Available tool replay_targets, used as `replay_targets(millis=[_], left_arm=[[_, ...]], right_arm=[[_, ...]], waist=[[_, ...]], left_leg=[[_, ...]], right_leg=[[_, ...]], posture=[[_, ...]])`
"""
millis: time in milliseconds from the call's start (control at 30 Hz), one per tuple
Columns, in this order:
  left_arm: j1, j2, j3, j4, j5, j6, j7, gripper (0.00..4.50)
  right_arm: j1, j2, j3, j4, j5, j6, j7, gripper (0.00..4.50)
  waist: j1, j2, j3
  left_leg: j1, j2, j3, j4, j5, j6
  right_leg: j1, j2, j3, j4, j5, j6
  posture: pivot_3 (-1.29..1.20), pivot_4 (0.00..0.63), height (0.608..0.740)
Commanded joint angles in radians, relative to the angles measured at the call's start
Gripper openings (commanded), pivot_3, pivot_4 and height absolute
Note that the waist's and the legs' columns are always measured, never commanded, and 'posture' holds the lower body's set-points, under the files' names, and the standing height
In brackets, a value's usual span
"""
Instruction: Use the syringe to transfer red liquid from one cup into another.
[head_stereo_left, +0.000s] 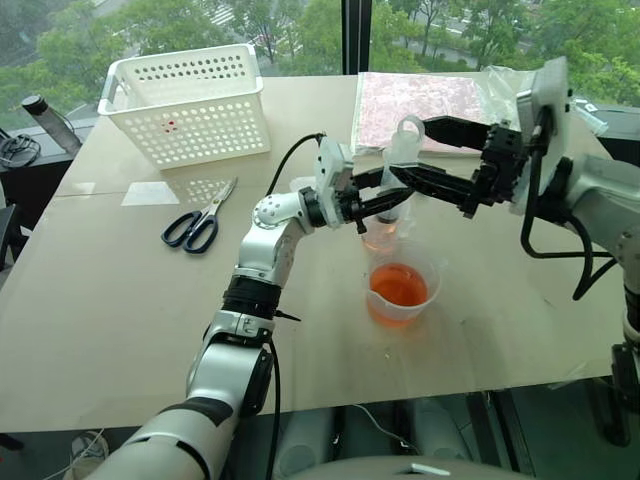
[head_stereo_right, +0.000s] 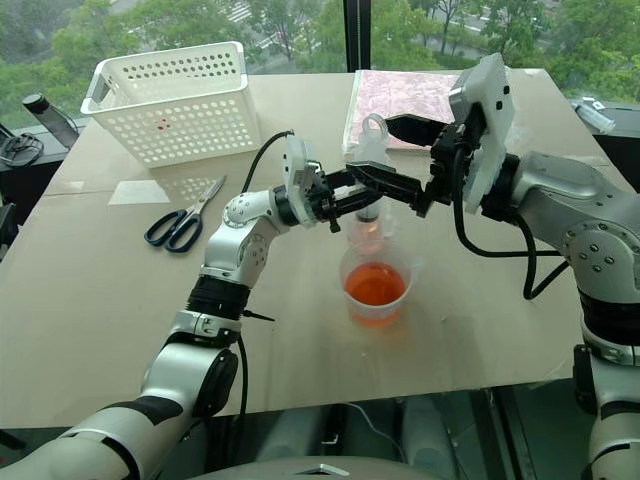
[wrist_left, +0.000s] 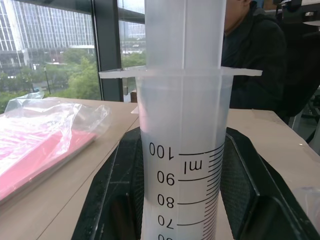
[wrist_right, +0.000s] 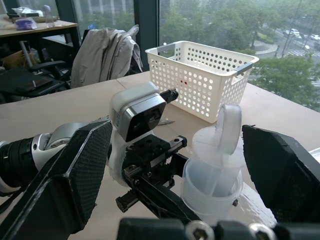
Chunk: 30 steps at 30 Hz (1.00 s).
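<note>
My left gripper (head_stereo_left: 383, 207) is shut on the barrel of the clear syringe (head_stereo_left: 398, 172) and holds it upright; in the left wrist view the printed scale (wrist_left: 182, 175) sits between the two black fingers. The syringe's lower end, tinted orange-red, hangs just behind the wide spouted cup (head_stereo_left: 402, 292), which holds red liquid (head_stereo_left: 398, 285). My right gripper (head_stereo_left: 408, 147) is open, with one finger (wrist_right: 75, 175) on each side of the plunger's ring top (wrist_right: 226, 127), not touching it. The other, smaller cup is hidden.
A white perforated basket (head_stereo_left: 190, 100) stands at the far left, with black-handled scissors (head_stereo_left: 200, 225) in front of it. A pink packet in a plastic bag (head_stereo_left: 420, 100) lies at the back. A dark bottle (head_stereo_left: 45, 115) stands off the table's left. A person (wrist_left: 255, 50) sits behind the table.
</note>
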Motion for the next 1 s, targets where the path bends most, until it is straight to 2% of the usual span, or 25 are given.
replay_targets(millis=[33,67,167,300,333,367,700,1000], left_arm=[[0.006,0.004,-0.006,-0.05,-0.009,-0.018,-0.011,1.42],[0.008,0.005,-0.005,-0.051,-0.009,-0.02,-0.013,1.42],[0.013,0.006,-0.004,-0.048,-0.009,-0.024,-0.018,1.42],[0.02,0.008,-0.005,-0.037,-0.006,-0.034,-0.026,1.42],[0.021,0.008,-0.005,-0.032,-0.005,-0.037,-0.029,1.42],[0.021,0.009,-0.004,-0.028,-0.004,-0.039,-0.031,1.42],[-0.005,0.004,0.006,0.001,-0.016,-0.029,-0.034,1.42],[-0.05,-0.017,0.043,-0.008,-0.048,0.017,0.007,1.42]], right_arm=[[-0.03,0.009,0.003,-0.001,-0.021,0.002,0.054,3.65],[-0.033,0.01,0.006,0.002,-0.031,0.002,0.065,3.65],[-0.038,0.02,0.002,0.012,-0.049,0.004,0.087,2.66],[-0.048,0.027,-0.005,0.033,-0.069,0.002,0.122,0.85],[-0.052,0.027,-0.004,0.042,-0.077,0.0,0.132,0.27],[-0.055,0.027,-0.003,0.049,-0.084,-0.001,0.141,0.04],[-0.073,0.078,0.043,0.105,-0.171,-0.003,0.202,0.04],[0.027,0.136,0.11,0.102,-0.255,0.001,0.216,0.04]], waist=[[0.0,0.0,0.0],[0.0,0.0,0.0],[0.0,0.0,0.0],[0.0,0.0,0.0],[0.0,0.0,0.0],[0.0,0.0,0.0],[-0.001,0.0,0.0],[0.0,0.0,0.0]], left_leg=[[0.0,0.0,0.0,0.0,0.0,0.0],[0.0,0.0,0.0,0.0,0.0,0.0],[0.0,0.0,0.0,0.0,0.0,0.0],[0.0,0.0,0.0,0.0,0.0,0.0],[0.0,0.0,0.001,0.0,0.0,0.0],[0.0,0.0,0.001,0.0,0.0,0.0],[0.0,0.0,0.001,0.0,0.0,0.0],[-0.001,-0.001,0.001,0.0,0.0,0.0]], right_leg=[[0.0,0.0,0.0,0.0,0.0,0.0],[0.0,0.0,0.0,0.0,0.0,0.0],[0.0,0.0,0.0,0.001,0.0,0.0],[-0.001,0.0,0.0,0.001,0.0,0.0],[-0.001,0.0,0.0,0.001,0.0,0.0],[-0.001,0.0,0.0,0.001,0.0,0.0],[-0.002,0.0,0.001,0.002,0.0,0.0],[-0.003,0.0,0.001,0.002,0.0,0.0]], posture=[[0.0,0.15,0.74],[0.0,0.15,0.74],[0.0,0.15,0.74],[0.0,0.15,0.74],[0.0,0.15,0.74],[0.0,0.15,0.74],[0.0,0.15,0.74],[0.0,0.15,0.74]])
